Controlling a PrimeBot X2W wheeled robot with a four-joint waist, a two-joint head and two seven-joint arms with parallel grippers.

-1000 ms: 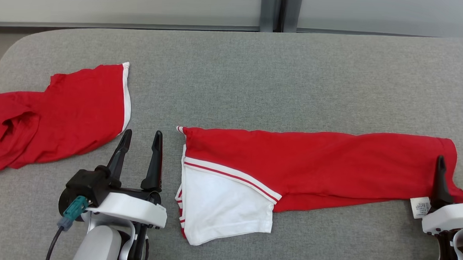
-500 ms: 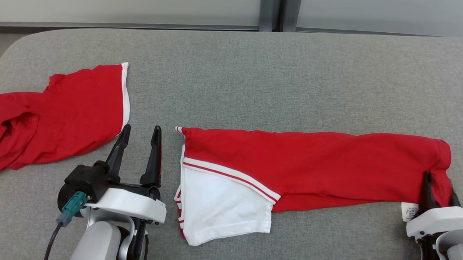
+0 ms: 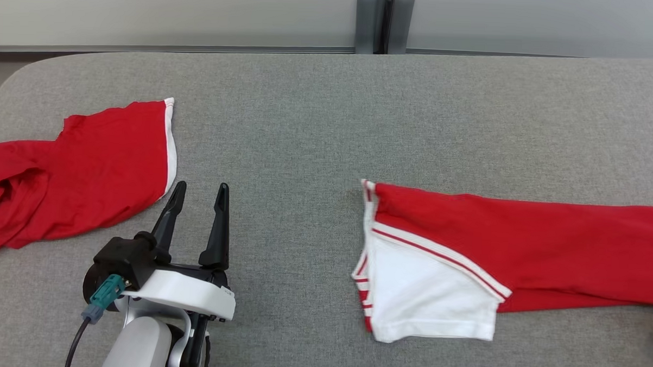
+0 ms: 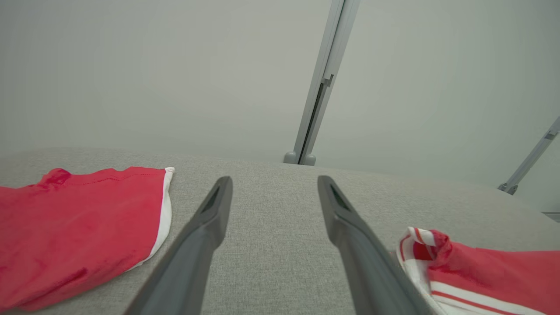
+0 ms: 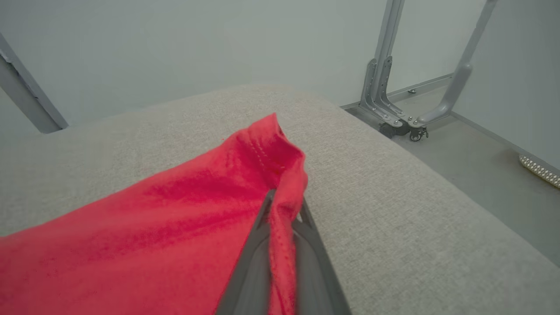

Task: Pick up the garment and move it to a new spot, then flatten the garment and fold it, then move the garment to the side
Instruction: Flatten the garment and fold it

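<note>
Head view: red/white garment (image 3: 519, 250), folded long, lies on grey table (image 3: 307, 123) twd right edge, running out of frame. Other red top (image 3: 77, 180) at left edge. Left gripper (image 3: 198, 192) near front edge, jaws wide, empty.
Left wrist view: bare table btwn spread fingers.
Right wrist view: right gripper (image 5: 284, 203) pinched tight on garment's end, near table's right edge.

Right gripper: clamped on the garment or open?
Shut. The right gripper clamps the garment; in the right wrist view its fingers pinch a red fold between them.
</note>
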